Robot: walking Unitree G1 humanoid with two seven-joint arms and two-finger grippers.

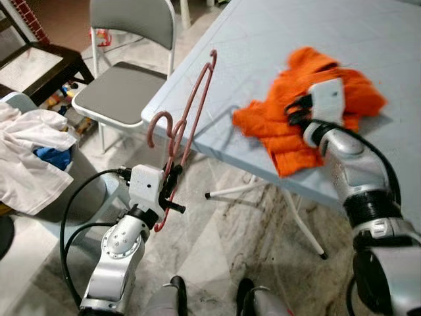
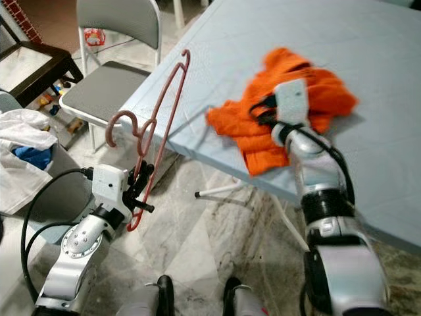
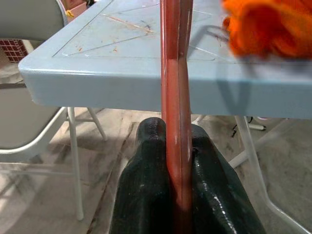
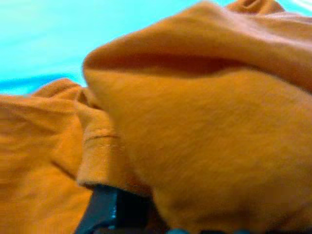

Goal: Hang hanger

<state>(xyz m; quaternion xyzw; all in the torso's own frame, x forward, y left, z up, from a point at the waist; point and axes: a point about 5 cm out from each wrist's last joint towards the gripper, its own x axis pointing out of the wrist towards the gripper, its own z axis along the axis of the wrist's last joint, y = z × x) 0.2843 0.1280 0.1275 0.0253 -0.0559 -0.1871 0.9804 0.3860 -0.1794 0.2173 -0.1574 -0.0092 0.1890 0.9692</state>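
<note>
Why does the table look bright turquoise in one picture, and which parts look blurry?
Right wrist view: the orange cloth sits so close it is soft and unfocused, and the table comes out vivid cyan, a colour cast. Left wrist view: the hanger is sharp, the cloth blurred. Left eye view: the cloth edges smear slightly; the hanger throws a faint shadow on the table.

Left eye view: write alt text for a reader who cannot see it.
The left gripper holds a pink hanger up beside a pale blue table. The right gripper is at an orange garment on the table, by a grey chair.
</note>
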